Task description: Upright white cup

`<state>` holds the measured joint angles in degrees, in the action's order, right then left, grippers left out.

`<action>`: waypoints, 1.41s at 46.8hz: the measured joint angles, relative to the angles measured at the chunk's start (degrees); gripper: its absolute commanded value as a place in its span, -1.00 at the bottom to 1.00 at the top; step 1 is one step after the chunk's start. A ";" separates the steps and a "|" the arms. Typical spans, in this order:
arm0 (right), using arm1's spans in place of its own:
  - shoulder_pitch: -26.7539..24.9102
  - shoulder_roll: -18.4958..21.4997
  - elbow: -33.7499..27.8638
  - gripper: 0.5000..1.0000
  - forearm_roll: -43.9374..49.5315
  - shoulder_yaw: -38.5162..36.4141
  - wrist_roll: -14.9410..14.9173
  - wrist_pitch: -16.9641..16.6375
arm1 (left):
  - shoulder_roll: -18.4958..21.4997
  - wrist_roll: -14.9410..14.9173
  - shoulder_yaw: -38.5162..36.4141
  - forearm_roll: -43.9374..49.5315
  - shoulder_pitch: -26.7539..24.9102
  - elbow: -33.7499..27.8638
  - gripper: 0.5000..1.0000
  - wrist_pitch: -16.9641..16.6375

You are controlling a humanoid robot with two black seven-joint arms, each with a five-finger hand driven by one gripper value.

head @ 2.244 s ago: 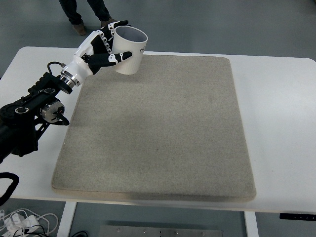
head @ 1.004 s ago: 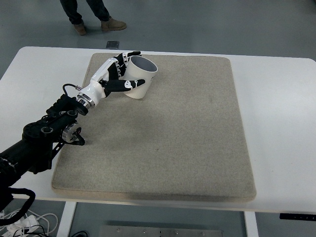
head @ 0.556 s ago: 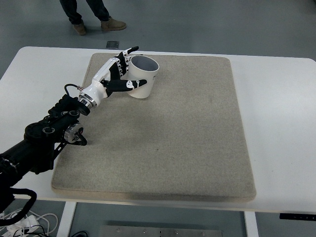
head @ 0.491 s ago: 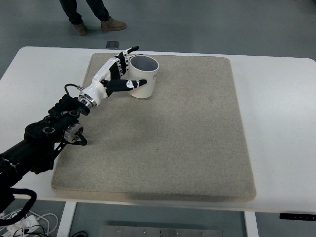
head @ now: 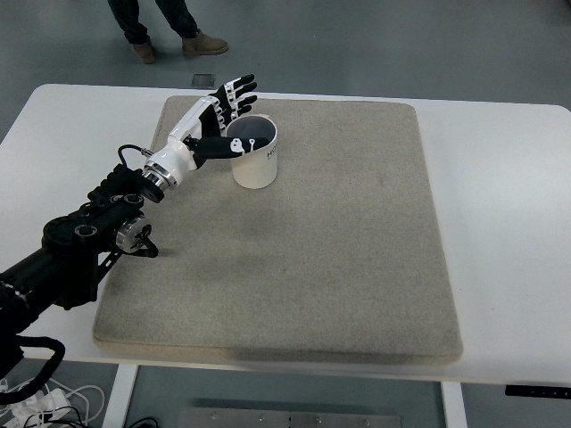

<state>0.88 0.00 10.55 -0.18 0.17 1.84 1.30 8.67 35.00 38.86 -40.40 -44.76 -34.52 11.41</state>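
- White table (head: pixel 508 178): biggest item, carries everything. We see nothing loose on its bare surface.
- Grey felt mat (head: pixel 339 250): covers most of the tabletop. All of it is bare apart from the cup at the far-left area.
- Left arm (head: pixel 80 250): comes in from the left edge and reaches diagonally toward the mat's far-left corner. The right arm is out of frame, so we say nothing of it.
- White cup (head: pixel 254 160): stands on its base on the mat, mouth up, looks plumb from this angle. Our read: the uprighting itself is done.
- Cup contents: we see a dark interior and nothing clearly in it (the pale marks at the rim are, we think, the thumb tip showing over the edge, not contents).
- Left hand (head: pixel 210 125): at the cup's far-left side, fingers (head: pixel 236 92) spread and fanned out over and behind the rim, not wrapped around the wall. The thumb lies across the near-left of the rim; we cannot tell whether it touches. We call it released, not gripping.
- What's left, in our judgement: only clearing the hand away without clipping the rim. The thumb being that near the lip is the one risk, since a sideways drag could tip the cup.
- Person: only legs and shoes (head: pixel 203 42) show on the floor beyond the table's far edge, well away from the work.
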 measured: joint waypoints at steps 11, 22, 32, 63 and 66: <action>0.00 0.00 -0.01 0.81 0.00 0.00 0.01 -0.05 | 0.54 0.00 0.57 3.45 -2.48 -0.62 0.98 1.03; 0.00 0.00 -0.01 0.81 0.00 0.00 0.01 -0.04 | 1.98 0.00 -0.35 14.85 -8.78 1.14 0.98 3.58; 0.00 0.00 -0.01 0.81 0.00 0.00 0.01 -0.03 | 3.33 0.00 -0.14 25.60 -10.22 2.19 0.98 5.05; -0.09 0.00 0.08 0.81 -0.17 -0.28 0.00 -0.48 | 2.53 -15.19 0.62 48.55 -10.85 11.65 0.98 4.10; -0.09 0.00 0.08 0.81 -0.13 -0.29 0.01 -0.50 | 2.50 -16.97 0.62 51.20 -10.84 11.63 0.98 4.10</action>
<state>0.79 0.00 10.63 -0.31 -0.12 1.85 0.80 11.16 18.03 39.48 10.79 -55.60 -22.89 15.51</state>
